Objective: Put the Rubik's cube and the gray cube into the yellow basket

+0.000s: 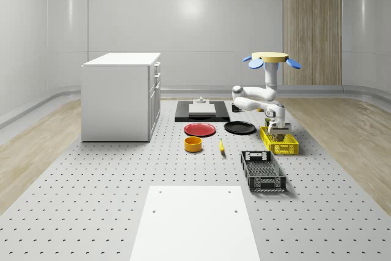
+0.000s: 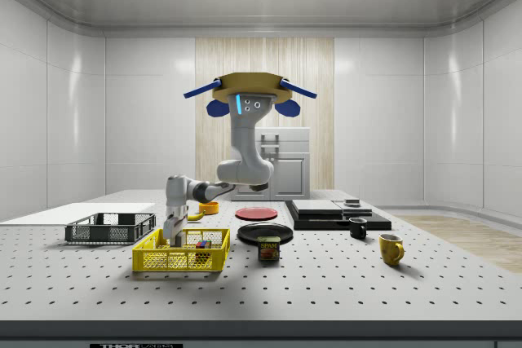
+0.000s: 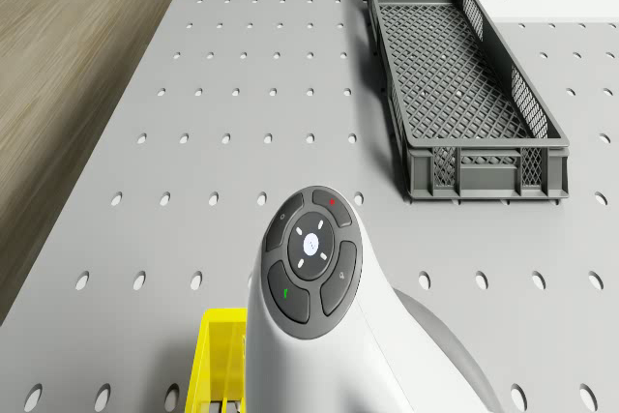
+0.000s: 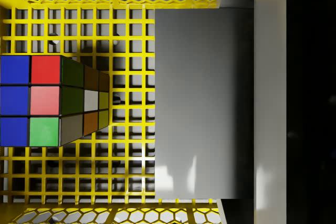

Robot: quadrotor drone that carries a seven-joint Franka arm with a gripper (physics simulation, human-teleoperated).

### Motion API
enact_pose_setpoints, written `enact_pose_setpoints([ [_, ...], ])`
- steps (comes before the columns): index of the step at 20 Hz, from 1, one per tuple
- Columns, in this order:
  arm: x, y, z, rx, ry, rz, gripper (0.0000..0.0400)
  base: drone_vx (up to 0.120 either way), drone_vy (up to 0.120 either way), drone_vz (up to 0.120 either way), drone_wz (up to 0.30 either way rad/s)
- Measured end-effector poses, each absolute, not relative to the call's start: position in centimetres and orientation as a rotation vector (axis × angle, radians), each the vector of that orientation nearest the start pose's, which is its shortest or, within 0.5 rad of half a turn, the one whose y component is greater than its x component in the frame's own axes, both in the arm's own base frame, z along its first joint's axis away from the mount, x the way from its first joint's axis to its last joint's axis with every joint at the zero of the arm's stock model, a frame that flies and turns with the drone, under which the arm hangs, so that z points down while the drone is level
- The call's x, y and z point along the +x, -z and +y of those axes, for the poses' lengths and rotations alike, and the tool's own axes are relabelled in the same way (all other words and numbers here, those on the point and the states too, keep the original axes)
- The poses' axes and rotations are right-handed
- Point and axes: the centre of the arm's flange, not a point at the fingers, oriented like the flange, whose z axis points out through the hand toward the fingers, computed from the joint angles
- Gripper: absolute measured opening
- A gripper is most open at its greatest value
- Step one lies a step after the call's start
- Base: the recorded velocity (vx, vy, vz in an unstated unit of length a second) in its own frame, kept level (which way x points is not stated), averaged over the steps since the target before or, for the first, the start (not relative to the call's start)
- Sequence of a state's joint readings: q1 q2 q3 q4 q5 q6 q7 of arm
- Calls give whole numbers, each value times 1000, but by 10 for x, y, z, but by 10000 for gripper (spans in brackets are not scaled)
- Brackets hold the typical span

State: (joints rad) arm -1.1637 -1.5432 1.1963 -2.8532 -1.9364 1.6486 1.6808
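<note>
Drone (image 2: 249,87) hovers over tabletop (image 1: 122,175) near yellow basket (image 1: 279,141). Tool (image 2: 173,238) inside basket, clamped on gray cube (image 4: 202,103). Rubik's cube (image 4: 50,100) rests beside it. Gray cube looks rigid, smooth, light; flat sides suit pinch.

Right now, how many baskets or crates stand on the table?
2. The yellow basket sits under the gripper, below the hovering drone. The dark gray crate lies beside it, nearer the whole-scene view's bottom. None seems hidden.
</note>
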Motion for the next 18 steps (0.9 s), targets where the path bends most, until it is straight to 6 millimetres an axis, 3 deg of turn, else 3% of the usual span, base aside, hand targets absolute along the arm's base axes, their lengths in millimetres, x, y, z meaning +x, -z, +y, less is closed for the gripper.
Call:
enact_pose_setpoints([
  [10, 299, -572, 2, 1, -786, -2, 250, 0, 0, 0, 0],
  [14, 299, -576, 2, 1, -786, -2, 340, 0, 0, 0, 0],
  [18, 299, -566, 2, 1, -786, -2, 378, 0, 0, 0, 0],
])
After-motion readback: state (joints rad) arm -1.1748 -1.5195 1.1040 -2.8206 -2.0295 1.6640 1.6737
